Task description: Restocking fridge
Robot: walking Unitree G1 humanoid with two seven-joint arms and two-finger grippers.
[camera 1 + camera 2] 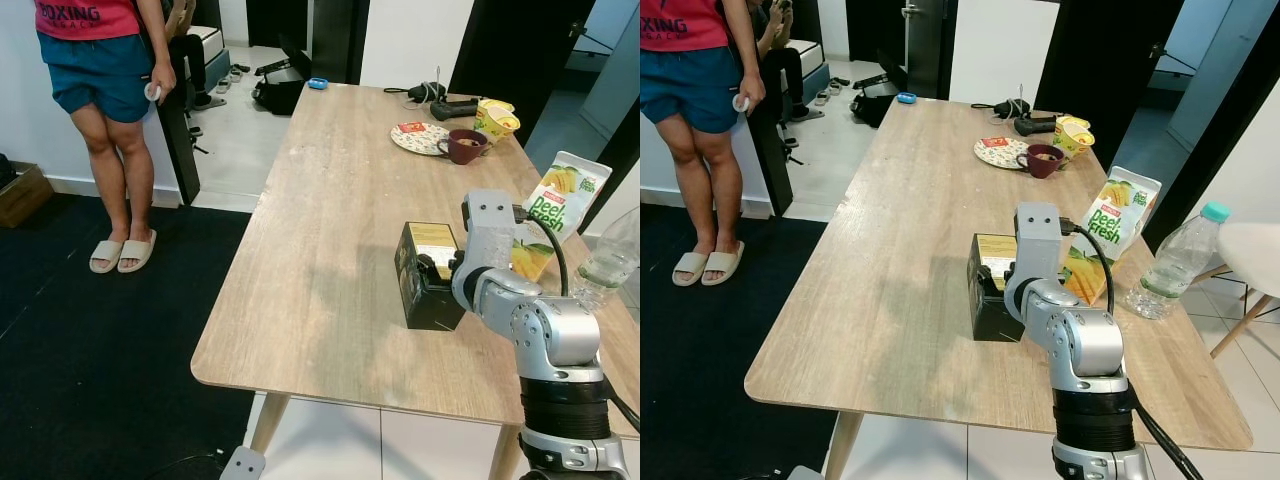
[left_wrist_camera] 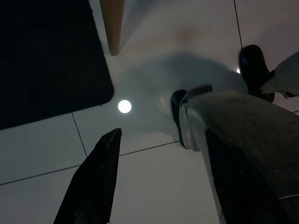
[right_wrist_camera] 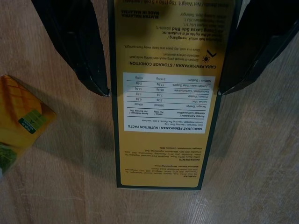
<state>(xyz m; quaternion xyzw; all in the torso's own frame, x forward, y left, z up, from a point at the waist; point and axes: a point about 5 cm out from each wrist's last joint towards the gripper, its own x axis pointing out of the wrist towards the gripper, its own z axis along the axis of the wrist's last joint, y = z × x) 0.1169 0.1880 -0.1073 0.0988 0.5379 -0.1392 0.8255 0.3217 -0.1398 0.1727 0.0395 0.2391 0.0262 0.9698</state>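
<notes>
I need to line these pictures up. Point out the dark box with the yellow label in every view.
Left eye view: dark box near the table's front edge, right of centre, at the right gripper.
Right eye view: centre, left of the juice carton.
Left wrist view: not in it.
Right wrist view: its yellow label runs between the two fingers.
Shared landmark: the juice carton.

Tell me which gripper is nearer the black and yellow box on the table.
Right. The right gripper straddles the black and yellow box, a finger on each side. The left gripper hangs low over the floor tiles, beside the table leg.
</notes>
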